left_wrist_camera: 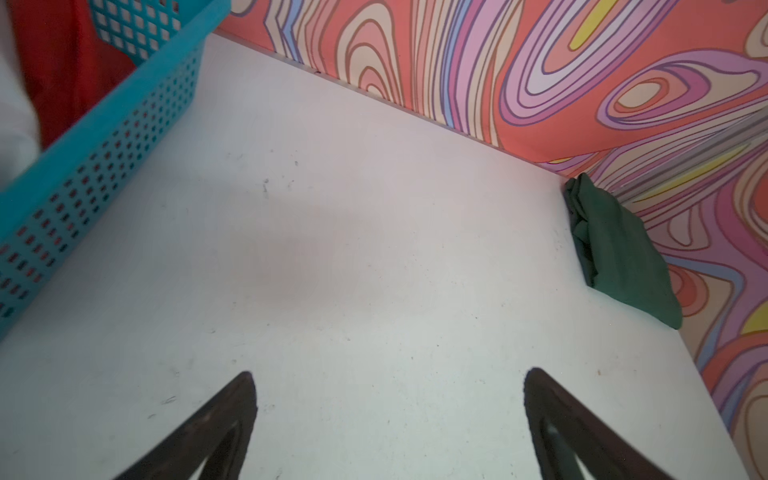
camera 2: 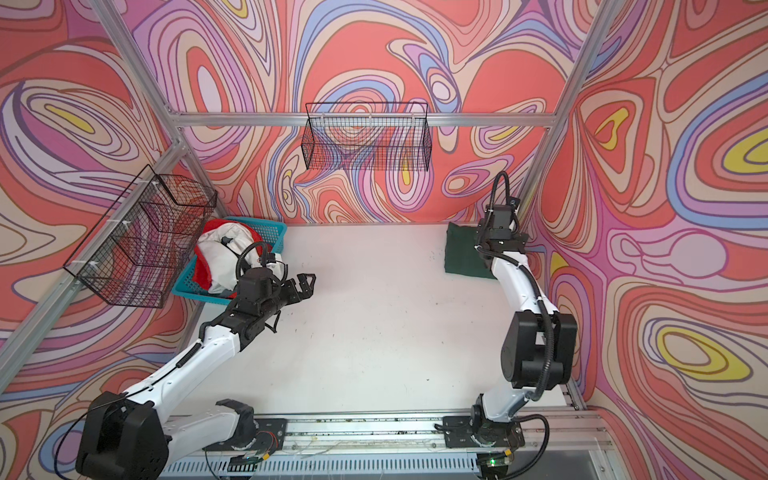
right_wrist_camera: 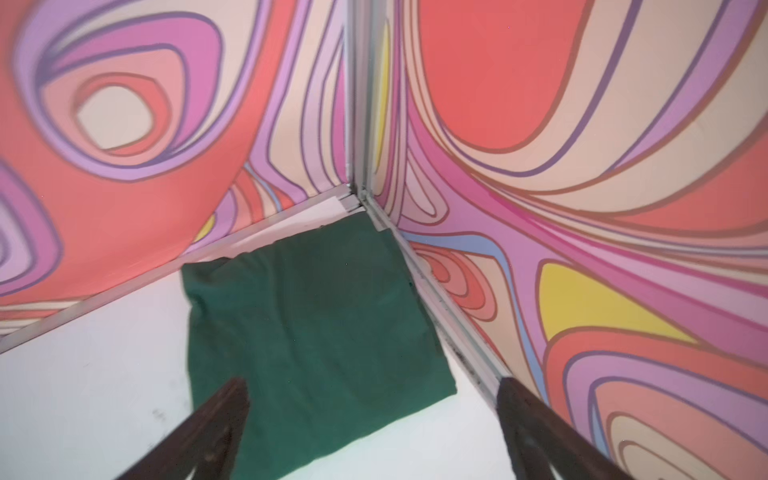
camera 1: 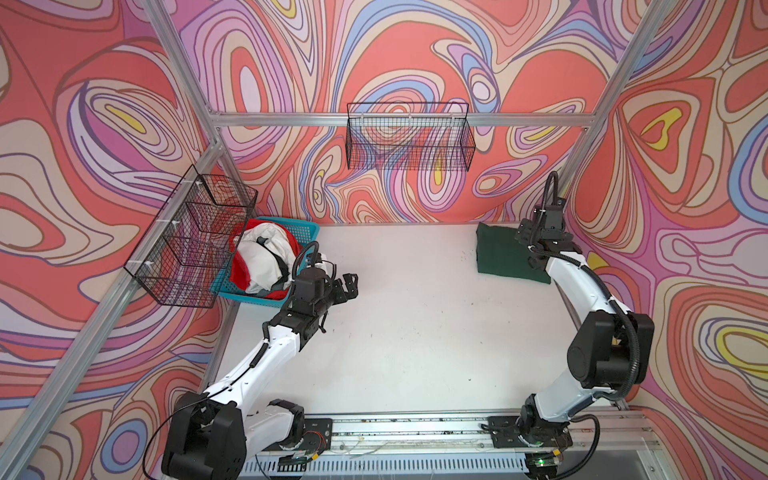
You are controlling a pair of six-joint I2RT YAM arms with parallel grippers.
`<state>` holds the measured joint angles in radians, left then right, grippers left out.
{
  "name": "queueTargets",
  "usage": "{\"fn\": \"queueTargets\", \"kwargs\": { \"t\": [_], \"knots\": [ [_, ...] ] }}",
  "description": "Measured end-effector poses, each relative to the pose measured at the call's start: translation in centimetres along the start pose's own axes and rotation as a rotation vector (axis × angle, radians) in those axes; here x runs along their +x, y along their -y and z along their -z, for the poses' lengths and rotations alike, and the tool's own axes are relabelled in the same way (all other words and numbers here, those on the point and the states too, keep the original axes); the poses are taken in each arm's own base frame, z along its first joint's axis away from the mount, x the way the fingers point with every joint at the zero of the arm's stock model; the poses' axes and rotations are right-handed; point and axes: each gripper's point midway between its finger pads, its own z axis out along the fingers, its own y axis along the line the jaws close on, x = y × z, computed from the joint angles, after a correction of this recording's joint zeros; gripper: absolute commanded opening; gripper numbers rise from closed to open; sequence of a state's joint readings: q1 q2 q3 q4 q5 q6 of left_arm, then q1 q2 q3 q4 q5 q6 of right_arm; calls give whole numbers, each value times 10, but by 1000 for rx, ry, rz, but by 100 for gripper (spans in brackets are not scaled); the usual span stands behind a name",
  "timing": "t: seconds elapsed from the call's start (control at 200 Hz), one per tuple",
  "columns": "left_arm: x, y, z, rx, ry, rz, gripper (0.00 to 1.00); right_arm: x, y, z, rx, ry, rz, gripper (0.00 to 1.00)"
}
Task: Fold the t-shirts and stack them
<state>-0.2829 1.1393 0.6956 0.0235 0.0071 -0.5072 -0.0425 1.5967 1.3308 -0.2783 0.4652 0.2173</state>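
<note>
The white table (camera 1: 415, 332) fills the lower middle of both top views. A wire basket (camera 1: 409, 137) hangs top centre and a second wire basket (camera 1: 191, 241) at left. Beside that one, a teal basket (camera 1: 307, 232) holds crumpled white (camera 1: 262, 259) and red (camera 1: 240, 272) t-shirts. The folded dark green t-shirt (camera 1: 503, 253) lies in the table's upper right corner. Over it is the right gripper (right_wrist_camera: 374, 380), jaws apart and holding nothing. The left gripper (left_wrist_camera: 389, 374) is likewise spread.
</note>
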Motion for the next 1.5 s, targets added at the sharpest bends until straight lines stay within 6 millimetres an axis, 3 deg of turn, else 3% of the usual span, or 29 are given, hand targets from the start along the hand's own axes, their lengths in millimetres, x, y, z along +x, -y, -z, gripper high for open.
{"fn": "queueTargets", "kwargs": {
  "t": [0.155, 0.26, 0.406, 0.486, 0.626, 0.841, 1.042, 1.412, 1.502],
  "knots": [
    [-7, -41, 9, -209, 94, -57, 100, 40, -18, 50, -124, 76, -24, 98],
    [-6, -67, 15, -338, 138, -109, 100, 83, -11, 74, -184, 127, -56, 98],
    [7, -100, 20, -469, 200, -191, 100, 137, 3, 70, -185, 134, -52, 98],
    [14, -111, 19, -525, 186, -238, 100, 154, 5, 65, -180, 133, -35, 98],
    [5, -116, 13, -569, 254, -293, 100, 159, 4, 58, -183, 170, -44, 98],
    [36, -139, -6, -629, 211, -412, 100, 168, -2, 45, -181, 181, -44, 98],
    [23, -132, -24, -615, 253, -494, 100, 181, 1, 44, -193, 215, -66, 98],
    [14, -134, -32, -574, 285, -492, 100, 161, -2, 49, -211, 333, -45, 98],
    [6, -134, -38, -564, 266, -477, 100, 164, 2, 53, -214, 373, -40, 98]
  ]
}}
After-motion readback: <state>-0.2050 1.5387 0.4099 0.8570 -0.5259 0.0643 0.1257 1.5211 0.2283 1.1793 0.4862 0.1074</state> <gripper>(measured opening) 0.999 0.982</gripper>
